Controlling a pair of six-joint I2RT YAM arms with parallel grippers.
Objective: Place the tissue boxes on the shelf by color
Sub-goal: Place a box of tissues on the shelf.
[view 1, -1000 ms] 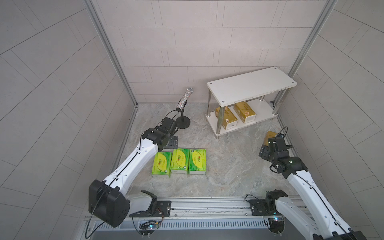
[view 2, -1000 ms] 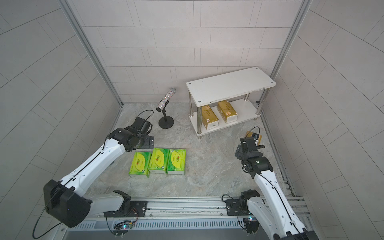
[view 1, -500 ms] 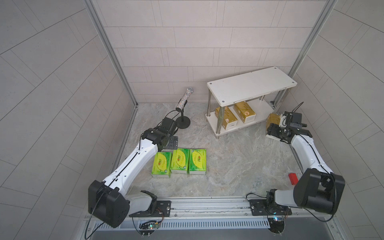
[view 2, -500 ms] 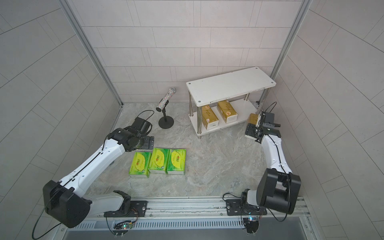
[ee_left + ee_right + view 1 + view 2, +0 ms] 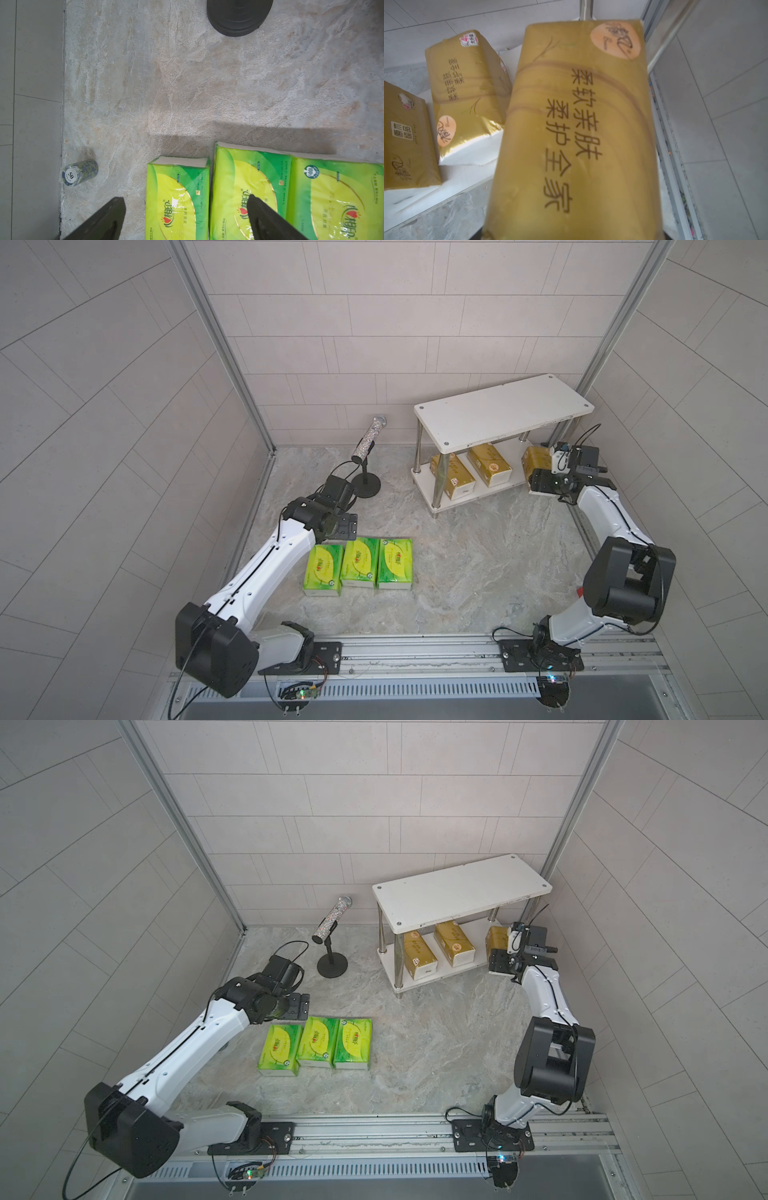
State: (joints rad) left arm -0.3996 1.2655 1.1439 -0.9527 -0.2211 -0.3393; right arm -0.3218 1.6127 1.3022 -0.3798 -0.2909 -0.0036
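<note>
Where green packs lie, glittery stand neighbours.

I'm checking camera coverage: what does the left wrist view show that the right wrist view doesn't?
Only left wrist: three green tissue packs, a poker chip stack, a black stand base, and the open left pincer. Only right wrist: one gold tissue pack held close up, two more gold packs on the lower board of the shelf. Both: marbled tabletop and grey tiled wall.
</note>
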